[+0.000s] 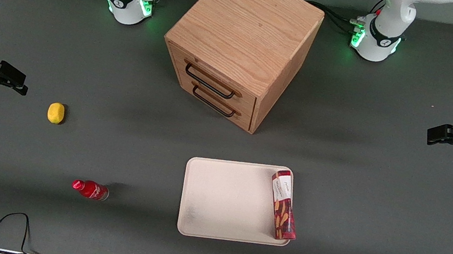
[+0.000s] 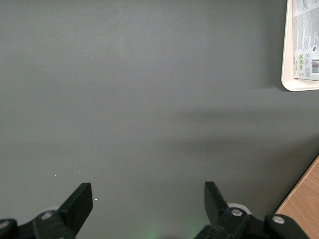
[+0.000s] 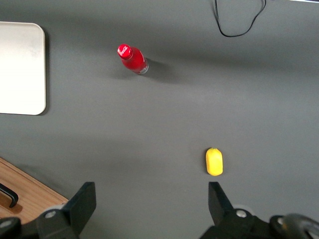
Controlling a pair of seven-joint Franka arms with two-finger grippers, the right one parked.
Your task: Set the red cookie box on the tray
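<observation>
Red cookie box [image 1: 284,204], dark red with white label end, lies along the tray's [image 1: 227,201] three-o'clock rim. Gripper [image 2: 148,199] open, empty, well apart over bare table.

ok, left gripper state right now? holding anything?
Left gripper: open, holding nothing, over bare table toward the working arm's end. The red cookie box lies on the tray, along its edge.

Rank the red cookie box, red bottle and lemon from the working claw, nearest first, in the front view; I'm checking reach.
The open claw hovers at the working arm's end.
1. Red cookie box, on the tray's edge.
2. Red bottle, toward the parked arm's end.
3. Lemon, farthest.
</observation>
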